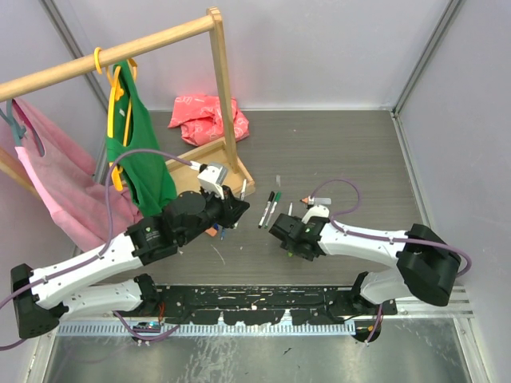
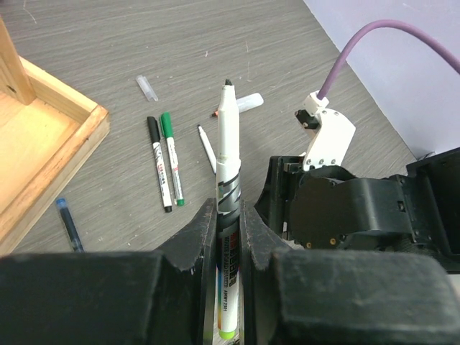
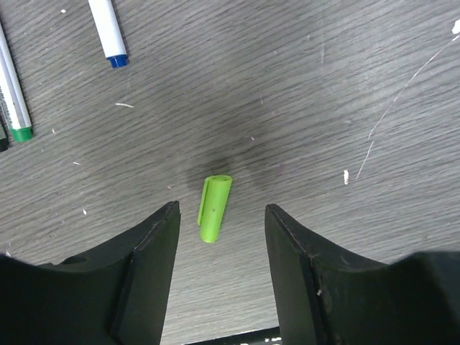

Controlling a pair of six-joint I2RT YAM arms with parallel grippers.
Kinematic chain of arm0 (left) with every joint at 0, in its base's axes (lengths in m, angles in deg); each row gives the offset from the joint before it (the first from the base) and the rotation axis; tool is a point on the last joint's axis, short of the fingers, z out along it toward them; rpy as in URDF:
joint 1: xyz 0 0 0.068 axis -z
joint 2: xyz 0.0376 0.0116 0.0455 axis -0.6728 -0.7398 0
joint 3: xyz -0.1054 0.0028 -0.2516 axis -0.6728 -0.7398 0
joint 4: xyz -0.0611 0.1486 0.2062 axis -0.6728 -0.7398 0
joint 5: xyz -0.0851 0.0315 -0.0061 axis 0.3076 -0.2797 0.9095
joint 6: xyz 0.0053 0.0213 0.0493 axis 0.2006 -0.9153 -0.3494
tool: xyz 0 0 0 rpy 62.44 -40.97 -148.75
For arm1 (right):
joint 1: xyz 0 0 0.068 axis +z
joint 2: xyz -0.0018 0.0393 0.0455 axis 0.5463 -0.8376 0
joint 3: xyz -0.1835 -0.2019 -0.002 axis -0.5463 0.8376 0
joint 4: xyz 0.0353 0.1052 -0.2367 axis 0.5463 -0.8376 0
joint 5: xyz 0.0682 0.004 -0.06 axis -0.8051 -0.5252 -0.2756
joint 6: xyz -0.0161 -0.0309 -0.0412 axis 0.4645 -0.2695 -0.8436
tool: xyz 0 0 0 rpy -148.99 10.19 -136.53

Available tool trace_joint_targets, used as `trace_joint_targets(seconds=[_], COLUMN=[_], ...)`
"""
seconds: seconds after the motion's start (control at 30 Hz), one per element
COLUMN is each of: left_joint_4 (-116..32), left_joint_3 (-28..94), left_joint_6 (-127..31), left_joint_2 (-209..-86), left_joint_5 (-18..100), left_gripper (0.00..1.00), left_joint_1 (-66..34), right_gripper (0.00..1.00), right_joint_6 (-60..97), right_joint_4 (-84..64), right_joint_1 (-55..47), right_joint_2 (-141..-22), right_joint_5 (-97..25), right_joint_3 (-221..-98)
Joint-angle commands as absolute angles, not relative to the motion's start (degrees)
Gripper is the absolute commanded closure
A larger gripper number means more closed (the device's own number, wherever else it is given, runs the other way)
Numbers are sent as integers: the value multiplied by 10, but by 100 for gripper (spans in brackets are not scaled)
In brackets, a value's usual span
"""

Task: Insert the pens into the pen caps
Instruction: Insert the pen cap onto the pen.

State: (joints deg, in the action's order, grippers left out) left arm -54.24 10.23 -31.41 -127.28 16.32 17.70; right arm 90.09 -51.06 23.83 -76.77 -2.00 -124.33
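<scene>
My left gripper is shut on a white pen with a light green rear end, its dark tip pointing up and away. In the top view this gripper sits left of the loose pens. My right gripper hovers open over a light green pen cap lying on the table, one finger on each side and not touching it. A black-capped pen and a green-capped pen lie side by side, with a thin pen next to them. A blue-ended pen lies further off.
The wooden clothes rack base stands at the back left with a green garment and a pink one hanging. A red bag lies behind it. A clear cap and a blue stick lie on the table.
</scene>
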Motion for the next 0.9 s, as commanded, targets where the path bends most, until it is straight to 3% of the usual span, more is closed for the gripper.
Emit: trace_joint_targets(seconds=[0.0,0.87], left_joint_4=[-532,-539], left_joint_3=[101,98], left_joint_6=[-310,-316], left_joint_2=[-1249,-1238], left_joint_5=[146,137], left_gripper=[97,98], left_joint_1=[177,176], right_gripper=[45,60], right_joint_6=[916,917], right_joint_4=[-488,-462], right_joint_1=[241,242], right_joint_2=[-776,-830], right_joint_5=[-6,-10], right_joint_3=[-1271,-1253])
